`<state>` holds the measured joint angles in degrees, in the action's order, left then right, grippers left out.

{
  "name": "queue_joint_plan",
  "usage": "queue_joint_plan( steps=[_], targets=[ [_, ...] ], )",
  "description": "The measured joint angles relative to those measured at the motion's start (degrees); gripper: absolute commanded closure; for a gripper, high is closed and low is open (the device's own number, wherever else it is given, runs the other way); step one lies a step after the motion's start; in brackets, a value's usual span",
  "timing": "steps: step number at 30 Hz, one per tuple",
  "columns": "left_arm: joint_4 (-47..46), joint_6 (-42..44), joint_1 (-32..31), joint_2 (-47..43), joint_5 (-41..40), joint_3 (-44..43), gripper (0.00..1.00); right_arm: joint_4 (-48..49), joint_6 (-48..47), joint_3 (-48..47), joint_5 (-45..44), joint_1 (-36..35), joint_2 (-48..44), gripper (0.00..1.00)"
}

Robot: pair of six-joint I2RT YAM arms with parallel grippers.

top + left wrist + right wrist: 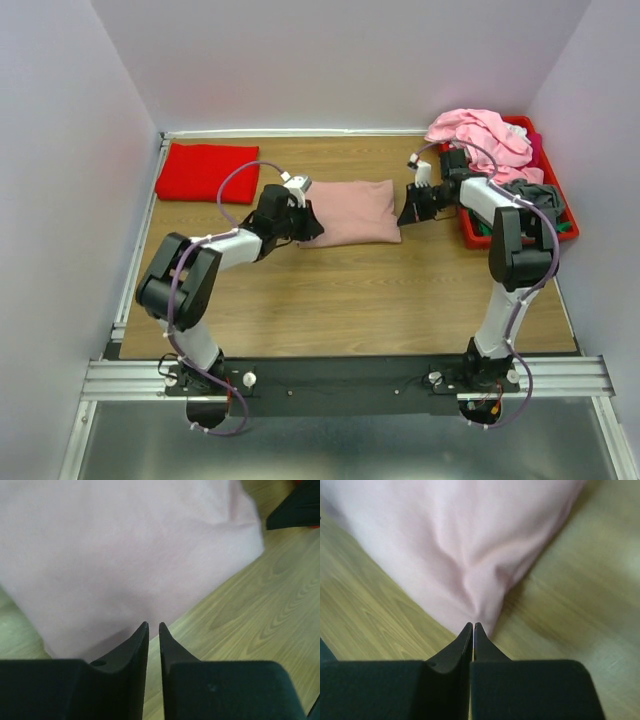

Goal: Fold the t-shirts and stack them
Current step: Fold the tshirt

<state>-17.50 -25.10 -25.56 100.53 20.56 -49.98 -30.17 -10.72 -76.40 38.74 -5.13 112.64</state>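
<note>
A dusty-pink t-shirt lies folded into a rectangle at the middle of the table. My left gripper is at its left end, its jaws a narrow gap apart with nothing between them. In the left wrist view its tips sit at the edge of the shirt. My right gripper is at the shirt's right end. In the right wrist view it is shut on nothing, its tips just over a puckered corner of the shirt. A bright red t-shirt lies folded at the back left.
A red plastic bin stands at the back right, next to the right arm. It holds a heap of light-pink t-shirts and a grey one. Walls close in the table on three sides.
</note>
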Motion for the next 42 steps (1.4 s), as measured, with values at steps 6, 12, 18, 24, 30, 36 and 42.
queue_joint_plan(
  steps=[6, 12, 18, 24, 30, 36, 42],
  targets=[
    [0.3, 2.0, 0.1, -10.8, -0.3, -0.3, 0.69, -0.2, 0.9, -11.3, 4.4, 0.0, 2.4, 0.9],
    [-1.4, 2.4, 0.1, -8.3, 2.7, -1.4, 0.69, 0.7, 5.8, -22.6, 6.5, 0.0, 14.5, 0.88],
    [-1.7, 2.3, 0.1, -4.0, 4.8, -1.2, 0.69, 0.1, 12.2, -30.2, 3.2, 0.0, 23.3, 0.87],
    [-1.2, 2.6, 0.1, 1.7, 4.5, -2.3, 0.69, 0.8, 18.3, -37.8, -1.1, 0.0, 26.9, 0.87],
    [0.5, 2.9, 0.4, 7.3, 3.5, -4.6, 0.69, 1.9, 21.6, -40.4, -2.5, 0.0, 28.8, 0.87],
    [0.9, 3.1, 0.5, 7.3, 1.6, -5.1, 0.69, 3.3, 24.4, -43.0, -2.9, 0.0, 31.5, 0.86],
    [3.7, 4.4, 1.0, 0.2, -4.8, -3.6, 0.4, 3.5, 23.3, -43.3, -3.1, 0.0, 31.1, 0.68]
  ],
)
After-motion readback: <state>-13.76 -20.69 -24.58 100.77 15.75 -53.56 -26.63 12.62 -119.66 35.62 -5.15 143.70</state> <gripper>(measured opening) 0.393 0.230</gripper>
